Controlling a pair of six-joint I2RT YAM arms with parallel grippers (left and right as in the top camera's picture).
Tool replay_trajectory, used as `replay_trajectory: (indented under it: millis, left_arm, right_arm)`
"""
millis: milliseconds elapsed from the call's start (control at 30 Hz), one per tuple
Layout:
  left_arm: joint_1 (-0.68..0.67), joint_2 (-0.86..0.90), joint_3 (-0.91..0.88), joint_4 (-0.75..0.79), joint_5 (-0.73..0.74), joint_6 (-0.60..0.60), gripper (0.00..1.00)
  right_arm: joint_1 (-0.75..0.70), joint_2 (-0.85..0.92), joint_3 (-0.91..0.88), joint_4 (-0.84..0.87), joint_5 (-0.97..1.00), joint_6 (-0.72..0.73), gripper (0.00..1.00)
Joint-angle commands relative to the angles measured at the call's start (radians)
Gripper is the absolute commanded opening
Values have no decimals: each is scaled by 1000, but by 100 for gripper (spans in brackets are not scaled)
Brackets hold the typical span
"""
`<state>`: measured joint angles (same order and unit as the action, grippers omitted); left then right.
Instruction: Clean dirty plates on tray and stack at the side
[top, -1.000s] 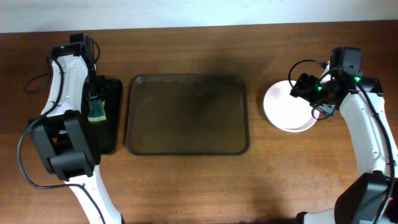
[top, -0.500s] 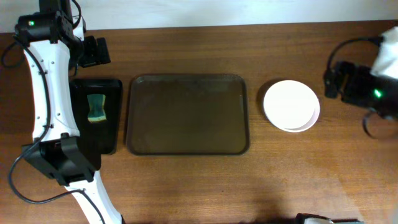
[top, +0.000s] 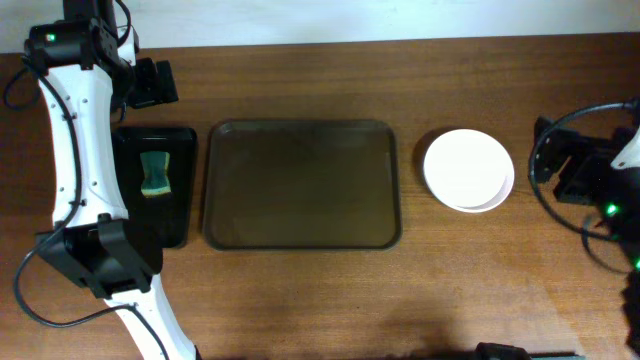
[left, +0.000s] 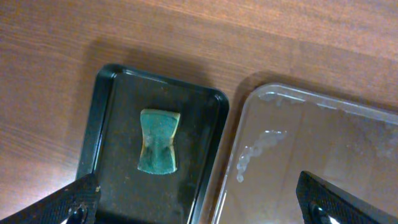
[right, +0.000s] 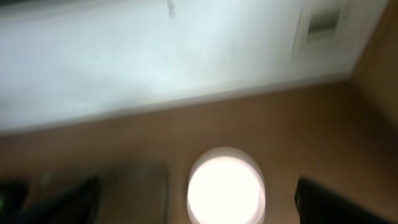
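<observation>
The large dark brown tray (top: 302, 240) lies in the middle of the table with nothing on it; its wet corner shows in the left wrist view (left: 311, 155). The white plates (top: 468, 170) sit stacked to the tray's right and show blurred in the right wrist view (right: 226, 186). My left gripper (left: 199, 202) is open and empty, high up beyond the small black tray's far end. My right gripper (right: 196, 199) is open and empty, pulled back to the right of the plates, with the arm (top: 590, 175) at the table's right edge.
A small black tray (top: 160, 225) left of the brown tray holds a green sponge (top: 154, 173), also in the left wrist view (left: 159, 149). The left arm (top: 80, 110) reaches along the table's left side. A pale wall fills the top of the right wrist view.
The right arm has drawn away from the plates to the right and upward. The left arm lifted off the sponge a second ago and has stayed still since.
</observation>
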<state>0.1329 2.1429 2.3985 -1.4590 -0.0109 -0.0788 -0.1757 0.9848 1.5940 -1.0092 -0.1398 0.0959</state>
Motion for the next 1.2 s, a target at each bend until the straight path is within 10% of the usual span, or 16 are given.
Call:
replay_trajectory:
  millis: [0,267,467,1167]
  left_arm:
    - [1,-11,8,-1,8,5,99]
    - [1,-11,8,-1,8,5,99]
    - [1,-11,8,-1,8,5,99]
    - [1,-19,8,2,-9,14,99]
  right_arm:
    - [6,-252,-397,249,0,-14,98]
    - [54,-783,-1263,873,-10,-10,98]
    - [91,-976,-1559,1081,-8,17,98]
    - [90,-975,-1588,945,-14,16,98]
